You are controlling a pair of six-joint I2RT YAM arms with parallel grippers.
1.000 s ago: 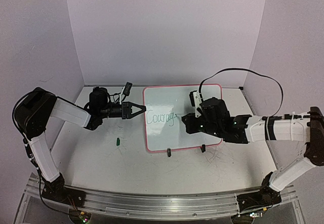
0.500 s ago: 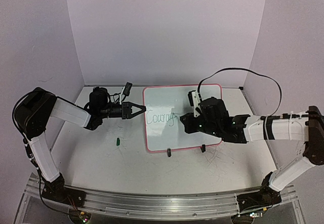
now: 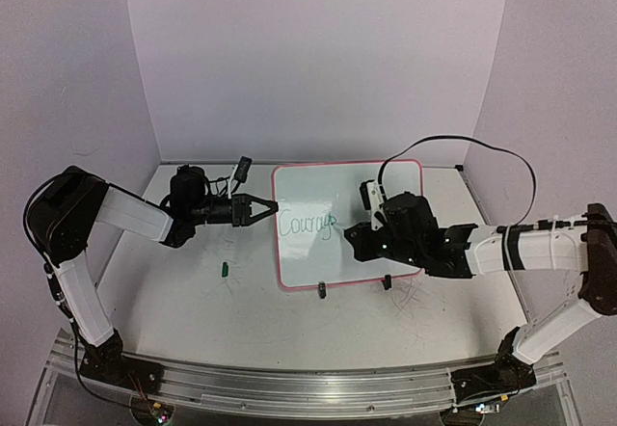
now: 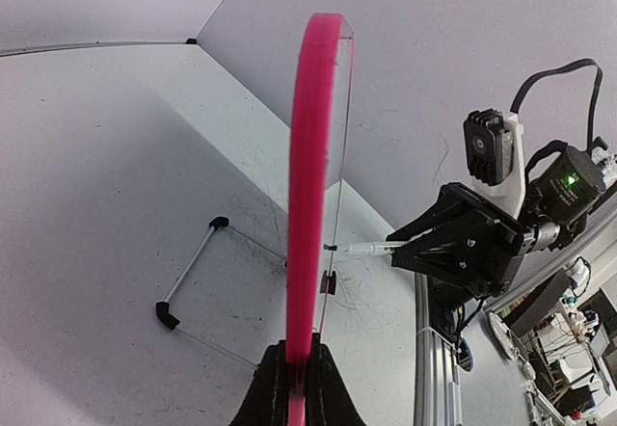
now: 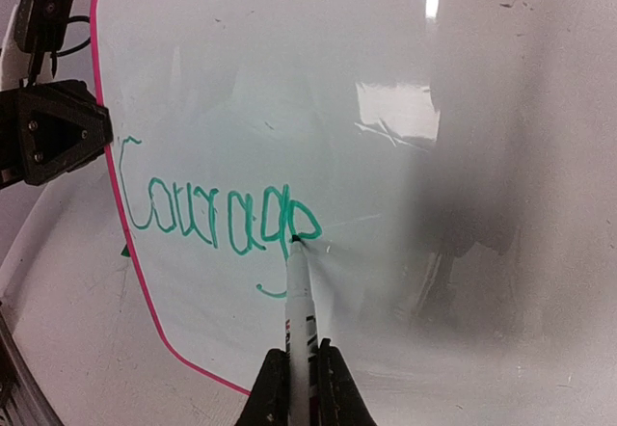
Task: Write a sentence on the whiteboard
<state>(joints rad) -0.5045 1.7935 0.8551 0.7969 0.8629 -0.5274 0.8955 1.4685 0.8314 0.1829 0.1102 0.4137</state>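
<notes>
— While the right gripper (image 5: 299, 373) is clamped on the marker (image 5: 298, 296), where is the tip?
— On the whiteboard (image 3: 328, 185), touching the last letter of the green writing (image 5: 217, 216), "Courage".
— And the left gripper (image 4: 292, 378)?
— Pinched onto the board's pink left edge. The board is propped on a scuffed white table (image 3: 193, 301), with pale lilac walls (image 3: 318, 60) around it.

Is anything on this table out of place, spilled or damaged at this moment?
Only small things. A green piece, perhaps a pen cap, lies loose on the table, left of the whiteboard. The tabletop also bears dark scuff marks near the board's front edge. Nothing looks spilled or broken.
</notes>
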